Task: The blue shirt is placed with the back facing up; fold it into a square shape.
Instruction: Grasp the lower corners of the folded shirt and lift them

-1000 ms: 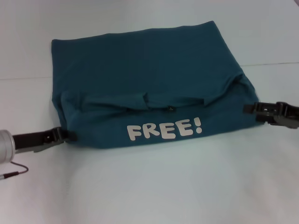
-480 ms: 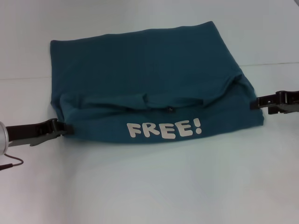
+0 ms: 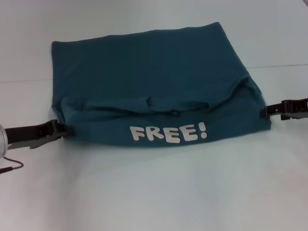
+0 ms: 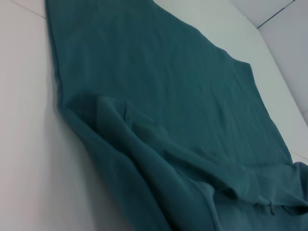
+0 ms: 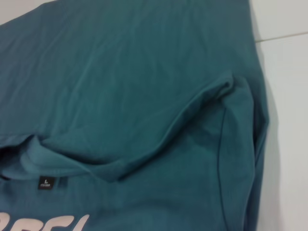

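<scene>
A plain white tabletop (image 3: 159,192) fills the view. The shirt (image 3: 154,82) lies across its middle, its near edge folded over so the white "FREE!" lettering (image 3: 169,133) faces up. The left hand (image 3: 66,129) touches the fold's left end, the right hand (image 3: 263,112) its right end; the left is closed on cloth; whether the right is, I cannot tell.
</scene>
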`<move>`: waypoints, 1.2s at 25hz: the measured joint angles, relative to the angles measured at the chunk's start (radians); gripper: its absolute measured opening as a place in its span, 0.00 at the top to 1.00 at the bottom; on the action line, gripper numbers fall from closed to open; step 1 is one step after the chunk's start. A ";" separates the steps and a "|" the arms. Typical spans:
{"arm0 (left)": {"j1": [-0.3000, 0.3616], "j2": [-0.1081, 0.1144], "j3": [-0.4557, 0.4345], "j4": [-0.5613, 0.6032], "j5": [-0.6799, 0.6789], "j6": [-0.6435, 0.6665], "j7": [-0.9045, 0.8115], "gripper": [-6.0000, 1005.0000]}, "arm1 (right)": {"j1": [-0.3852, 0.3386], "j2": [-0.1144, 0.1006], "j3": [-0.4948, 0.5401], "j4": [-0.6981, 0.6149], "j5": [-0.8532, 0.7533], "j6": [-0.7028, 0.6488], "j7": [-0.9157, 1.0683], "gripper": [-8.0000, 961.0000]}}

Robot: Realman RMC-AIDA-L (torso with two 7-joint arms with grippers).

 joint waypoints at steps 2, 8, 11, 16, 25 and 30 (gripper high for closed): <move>-0.002 0.000 0.000 0.000 -0.001 -0.001 0.000 0.96 | -0.002 0.010 -0.002 0.000 0.000 0.023 -0.004 0.21; -0.003 -0.005 -0.003 -0.006 -0.003 -0.014 0.000 0.96 | -0.004 0.038 -0.017 0.010 -0.002 0.094 -0.009 0.21; -0.003 -0.006 -0.003 -0.008 -0.003 -0.017 0.000 0.96 | 0.000 0.042 -0.035 0.032 -0.003 0.120 -0.010 0.21; -0.003 -0.008 -0.003 -0.009 -0.004 -0.022 0.000 0.96 | 0.008 0.053 -0.048 0.055 -0.003 0.149 -0.010 0.22; 0.001 -0.009 -0.003 -0.012 -0.002 -0.024 0.000 0.96 | 0.011 0.062 -0.042 0.055 0.009 0.159 -0.003 0.23; -0.001 -0.009 -0.003 -0.012 -0.003 -0.024 0.000 0.96 | 0.008 0.063 -0.041 0.050 0.022 0.152 -0.001 0.38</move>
